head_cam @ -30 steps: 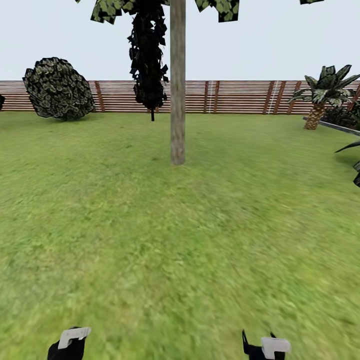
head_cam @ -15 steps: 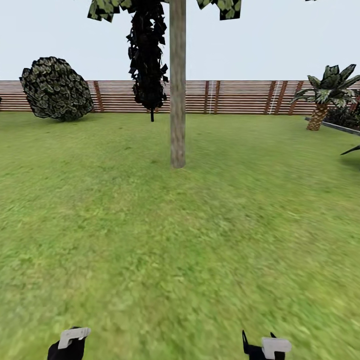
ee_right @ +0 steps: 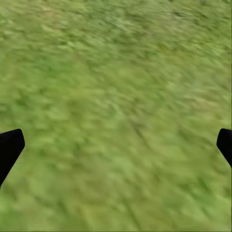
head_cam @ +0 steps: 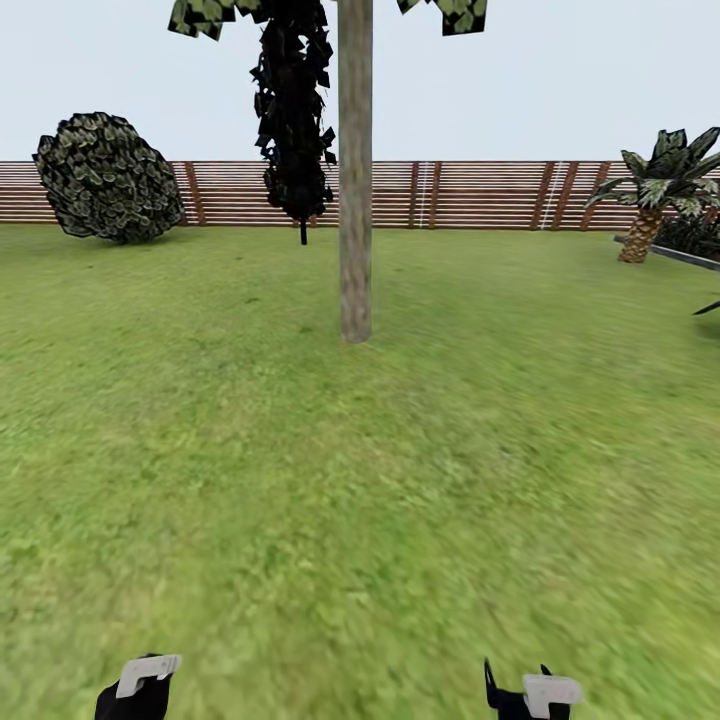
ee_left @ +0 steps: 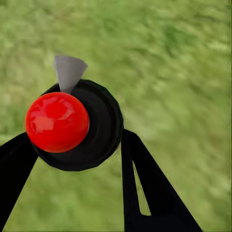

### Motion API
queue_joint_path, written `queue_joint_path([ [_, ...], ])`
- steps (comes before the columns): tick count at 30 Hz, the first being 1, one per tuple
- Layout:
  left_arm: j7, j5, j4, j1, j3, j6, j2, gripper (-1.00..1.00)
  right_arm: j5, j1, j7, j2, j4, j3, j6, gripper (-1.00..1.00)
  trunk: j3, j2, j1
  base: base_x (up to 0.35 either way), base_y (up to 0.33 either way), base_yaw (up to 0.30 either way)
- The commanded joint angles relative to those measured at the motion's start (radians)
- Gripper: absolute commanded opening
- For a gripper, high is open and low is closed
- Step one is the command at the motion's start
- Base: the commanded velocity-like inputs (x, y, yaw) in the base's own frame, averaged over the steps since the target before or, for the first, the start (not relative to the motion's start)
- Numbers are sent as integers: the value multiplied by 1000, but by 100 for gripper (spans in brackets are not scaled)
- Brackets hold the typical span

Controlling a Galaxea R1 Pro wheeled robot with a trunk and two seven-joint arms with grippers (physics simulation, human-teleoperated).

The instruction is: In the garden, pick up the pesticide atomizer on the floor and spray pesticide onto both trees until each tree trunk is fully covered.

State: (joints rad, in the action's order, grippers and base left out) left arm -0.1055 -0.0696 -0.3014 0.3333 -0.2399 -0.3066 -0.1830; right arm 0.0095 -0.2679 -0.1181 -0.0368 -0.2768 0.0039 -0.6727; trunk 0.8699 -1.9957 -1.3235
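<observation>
Trunk [head_cam: 355, 200] base sits lower in the head frame than a second ago, so I'm closing on the tree; spraying range isn't reached yet. Left wrist: my left tool [ee_left: 72, 159] is clenched around the pesticide atomizer [ee_left: 72, 123], centre-left of frame, red top facing the camera. Right wrist: right tool [ee_right: 116, 145] released, holding nothing, over lawn [ee_right: 121, 87].

The head camera looks forward over the wide green grass lawn [head_cam: 360, 480]; both wrist cameras face down, near that same grass.
</observation>
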Motion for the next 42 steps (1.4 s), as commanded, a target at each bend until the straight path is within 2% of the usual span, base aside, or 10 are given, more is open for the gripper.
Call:
queue_joint_path([
  [1, -6, -7, 1, 1, -9, -3, 0, -100, 1, -1, -3, 0, 1, 1, -2, 100, 1, 0, 0, 340, 0, 0],
  [42, -6, -7, 1, 0, -9, -3, 0, -100, 1, -1, -3, 0, 1, 1, -2, 100, 1, 0, 0, 340, 0, 0],
])
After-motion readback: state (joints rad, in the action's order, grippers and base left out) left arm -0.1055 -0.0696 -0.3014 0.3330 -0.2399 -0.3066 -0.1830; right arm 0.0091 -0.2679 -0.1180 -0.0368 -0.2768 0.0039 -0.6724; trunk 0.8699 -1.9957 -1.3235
